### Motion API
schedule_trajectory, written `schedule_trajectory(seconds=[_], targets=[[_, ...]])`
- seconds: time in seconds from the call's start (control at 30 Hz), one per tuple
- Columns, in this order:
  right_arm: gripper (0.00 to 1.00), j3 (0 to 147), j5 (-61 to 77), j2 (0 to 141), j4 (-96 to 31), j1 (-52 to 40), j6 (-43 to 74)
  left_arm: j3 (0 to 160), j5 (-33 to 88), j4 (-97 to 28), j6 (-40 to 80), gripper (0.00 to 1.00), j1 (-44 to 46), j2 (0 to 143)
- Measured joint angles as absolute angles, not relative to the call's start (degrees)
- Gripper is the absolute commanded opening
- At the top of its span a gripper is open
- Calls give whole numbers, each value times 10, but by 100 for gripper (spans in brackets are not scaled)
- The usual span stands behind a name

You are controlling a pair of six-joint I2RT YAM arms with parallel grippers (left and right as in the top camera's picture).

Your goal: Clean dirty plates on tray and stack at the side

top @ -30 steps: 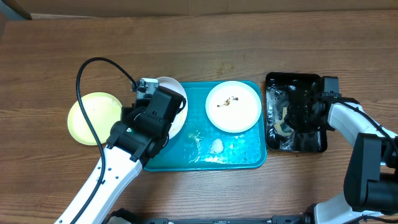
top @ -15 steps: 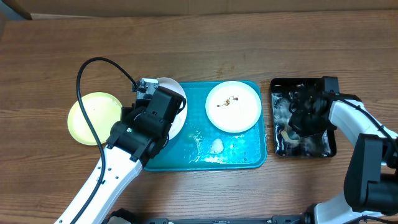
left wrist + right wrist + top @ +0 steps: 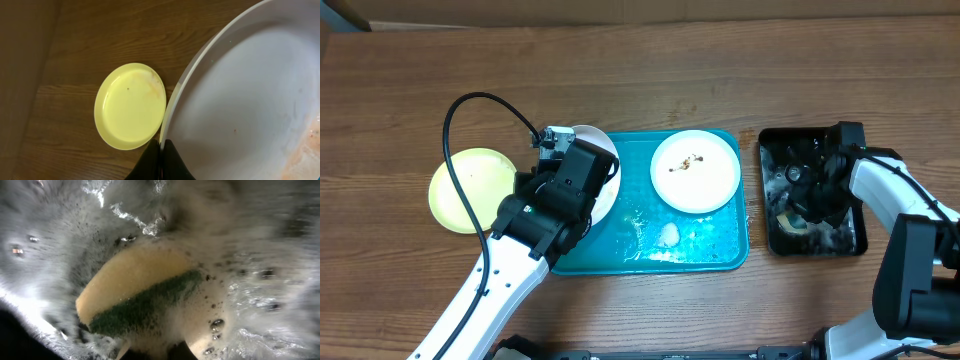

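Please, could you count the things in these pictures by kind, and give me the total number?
Plates: 3 (white plate with food bits, held white plate, yellow plate)
Trays: 2 (turquoise tray, black tray)
Sponges: 1 (sponge)
Total: 6

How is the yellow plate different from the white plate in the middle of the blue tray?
The yellow plate is pale yellow; the white plate is white. The yellow plate lies on the wooden table, the white plate on the blue tray. The yellow plate shows a faint orange smear, the white plate dark brown bits at its centre. Both are round and look alike in size.
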State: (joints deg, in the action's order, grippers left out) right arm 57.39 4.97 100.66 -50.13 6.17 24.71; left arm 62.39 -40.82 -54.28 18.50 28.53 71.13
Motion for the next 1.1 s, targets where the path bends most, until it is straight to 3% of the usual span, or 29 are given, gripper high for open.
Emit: schedule_trajectory(seconds=[0.53,1.1], targets=[[4,650,28,940,-513,63,215,624,-408,-544,185,4,285,711],[4,490,28,940,-371,63,200,624,-405,-544,185,4,285,711]])
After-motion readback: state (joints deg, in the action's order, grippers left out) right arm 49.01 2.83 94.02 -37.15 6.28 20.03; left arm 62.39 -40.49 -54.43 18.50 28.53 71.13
